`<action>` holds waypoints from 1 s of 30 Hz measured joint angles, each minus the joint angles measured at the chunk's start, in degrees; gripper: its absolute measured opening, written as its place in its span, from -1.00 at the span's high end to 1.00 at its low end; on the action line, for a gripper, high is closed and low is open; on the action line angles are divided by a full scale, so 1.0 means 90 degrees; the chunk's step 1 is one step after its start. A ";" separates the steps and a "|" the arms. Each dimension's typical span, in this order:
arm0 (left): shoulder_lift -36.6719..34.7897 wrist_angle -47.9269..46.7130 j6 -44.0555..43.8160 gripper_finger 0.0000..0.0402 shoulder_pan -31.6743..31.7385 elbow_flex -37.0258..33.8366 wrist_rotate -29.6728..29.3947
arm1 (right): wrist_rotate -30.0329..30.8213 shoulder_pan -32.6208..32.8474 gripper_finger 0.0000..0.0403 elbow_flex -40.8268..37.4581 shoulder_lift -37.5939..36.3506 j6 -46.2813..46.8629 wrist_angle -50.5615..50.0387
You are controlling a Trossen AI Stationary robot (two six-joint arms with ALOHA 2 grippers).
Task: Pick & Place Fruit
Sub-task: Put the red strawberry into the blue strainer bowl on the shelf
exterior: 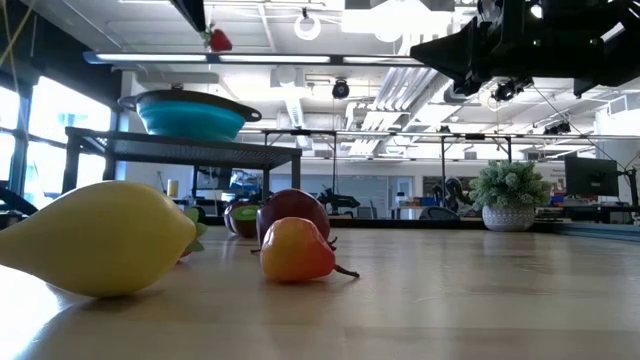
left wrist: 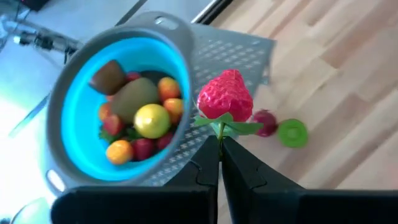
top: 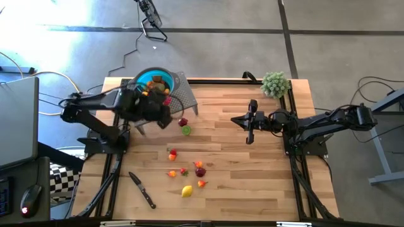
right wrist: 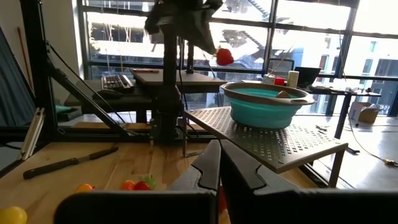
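Note:
My left gripper (left wrist: 219, 144) is shut on a red strawberry (left wrist: 226, 94) and hangs above the perforated grey stand (left wrist: 233, 53), beside the teal bowl (left wrist: 78, 115). The bowl stands on that stand and holds several fruits (left wrist: 140, 118). The strawberry also shows in the high view (top: 167, 100), the low view (exterior: 220, 40) and the right wrist view (right wrist: 224, 56). More fruits (top: 189, 171) lie on the table, with a maroon one (top: 183, 122) and a green one (top: 186, 130) nearer the stand. My right gripper (top: 250, 120) is shut, empty, and waits over the table's right half. My left gripper pinches the strawberry's green stem (left wrist: 219, 129) between its two fingertips. The fingers point down from above. The strawberry is lifted clear, well above the table and the stand, hanging below the fingers.
A black-handled knife (top: 142, 189) lies near the table's near-left corner. A fuzzy green plant ball (top: 276, 83) stands at the far right. The stand (top: 183, 94) with the bowl (top: 153, 80) fills the far left. Bare wood lies between the two arms.

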 joint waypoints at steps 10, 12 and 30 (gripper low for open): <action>-0.0016 -0.0005 0.0699 0.98 0.1655 0.0000 0.0363 | 0.0000 -0.0002 0.99 0.0000 -0.0001 -0.0015 -0.0002; -0.0014 -0.0005 0.0759 0.98 0.1935 0.0000 0.0386 | 0.0000 0.0000 0.99 0.0000 0.0000 -0.0015 0.0000; 0.0022 -0.0009 0.0819 0.98 0.2922 -0.0002 0.0471 | 0.0002 -0.0002 0.99 0.0000 0.0000 -0.0017 0.0000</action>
